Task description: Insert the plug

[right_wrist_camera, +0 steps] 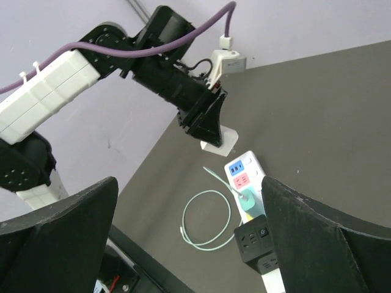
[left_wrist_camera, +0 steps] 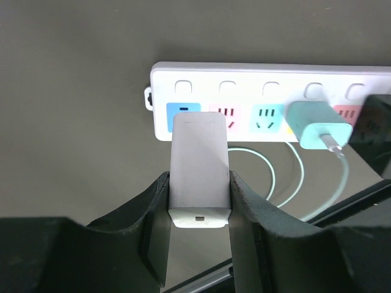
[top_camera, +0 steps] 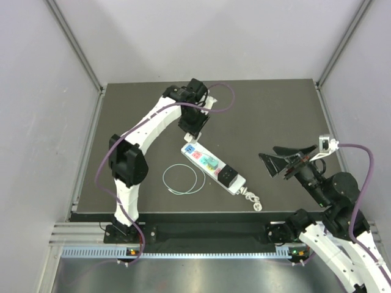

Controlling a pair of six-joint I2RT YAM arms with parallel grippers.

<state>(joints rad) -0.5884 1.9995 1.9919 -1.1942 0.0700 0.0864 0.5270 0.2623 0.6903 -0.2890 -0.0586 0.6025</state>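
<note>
My left gripper [left_wrist_camera: 198, 204] is shut on a white plug block [left_wrist_camera: 199, 165] and holds it just above the blue socket [left_wrist_camera: 183, 112] at the end of the white power strip [left_wrist_camera: 269, 82]. In the top view the left gripper [top_camera: 191, 129] hovers over the far end of the strip [top_camera: 214, 166]. The right wrist view shows the plug [right_wrist_camera: 220, 139] a little off the strip [right_wrist_camera: 244, 172]. My right gripper [top_camera: 286, 162] is open and empty, to the right of the strip; its jaws stand wide apart [right_wrist_camera: 189, 183].
A teal charger [left_wrist_camera: 316, 125] with a coiled teal cable [top_camera: 182, 179] sits in the strip's third socket. A black cube adapter [top_camera: 227, 176] sits further along. The strip's white cord [top_camera: 252, 200] curls at its near end. Grey walls surround the dark table.
</note>
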